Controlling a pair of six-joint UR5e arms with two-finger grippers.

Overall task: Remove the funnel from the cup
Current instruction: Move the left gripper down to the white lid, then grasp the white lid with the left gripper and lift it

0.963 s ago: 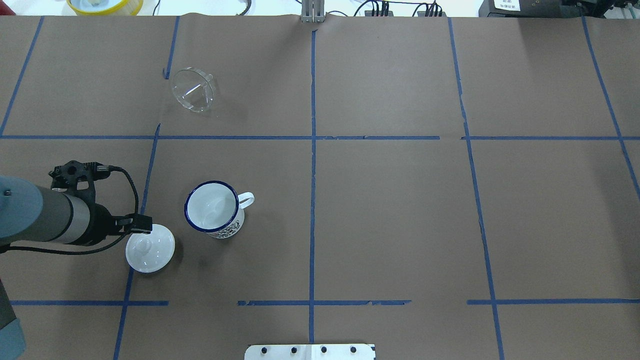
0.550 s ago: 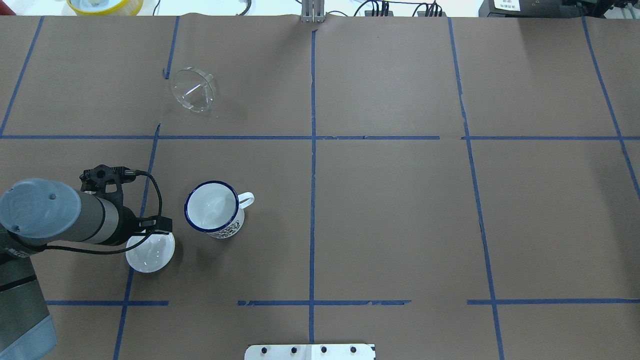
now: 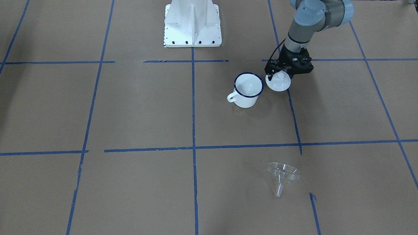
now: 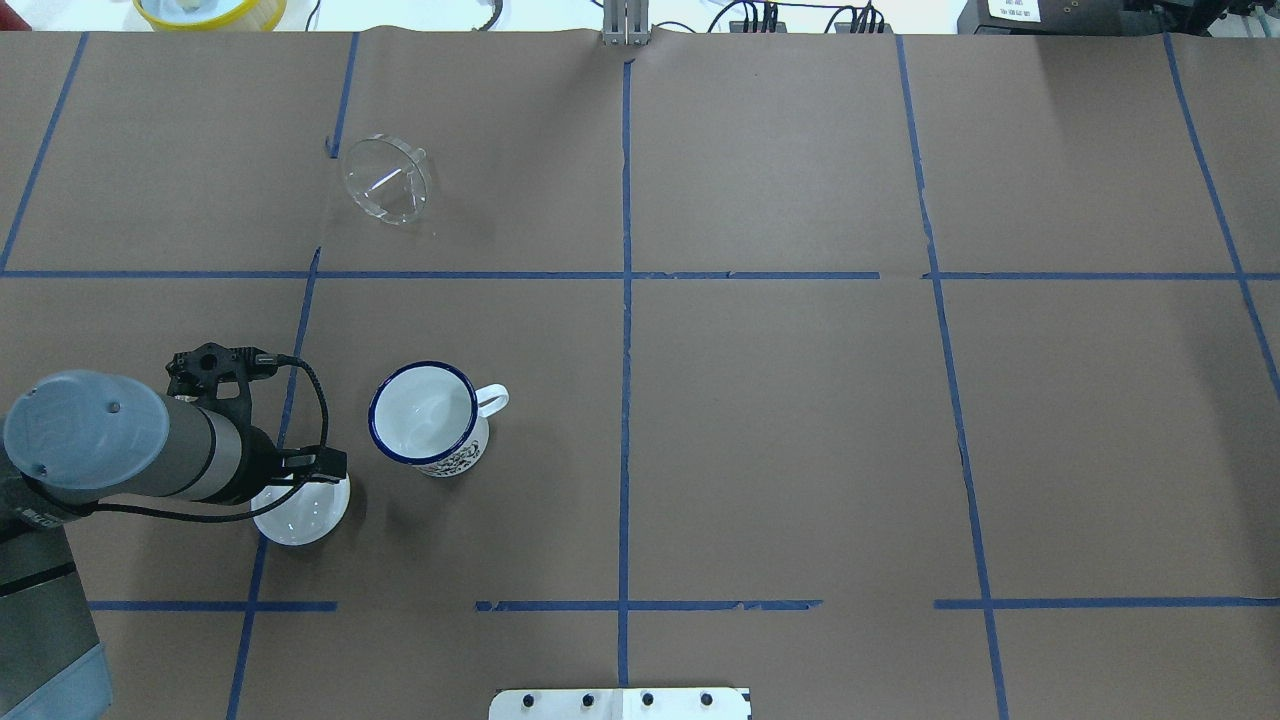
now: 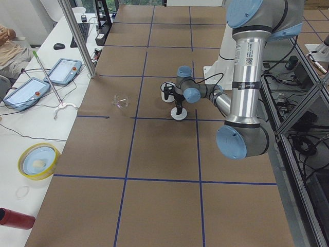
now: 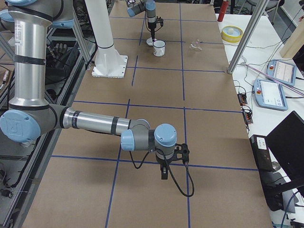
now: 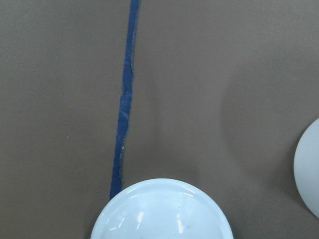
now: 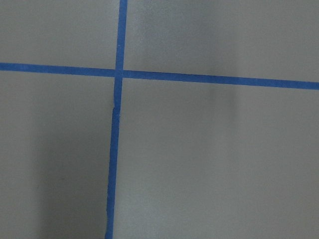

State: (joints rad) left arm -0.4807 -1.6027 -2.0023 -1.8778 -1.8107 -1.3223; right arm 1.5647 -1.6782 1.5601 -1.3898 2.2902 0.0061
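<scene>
Hovering over the white lid (image 4: pixel 300 515) at the cup's (image 4: pixel 428 420) 8 o'clock, seen from overhead, my left gripper (image 4: pixel 316 468) has its jaws spread either side of the knob. The funnel (image 4: pixel 386 180) lies tipped on the table (image 4: pixel 800 450), well apart at the cup's 12 o'clock. Whether my right gripper (image 6: pixel 164 173) is spread or closed, I cannot tell.

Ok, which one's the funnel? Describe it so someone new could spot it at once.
Start at the white cup on the robot's left, then cross the blue tape line away from the robot. The funnel lies there alone on its side. Unlike the opaque cup and white lid, it is see-through, a cone with a thin spout.
</scene>
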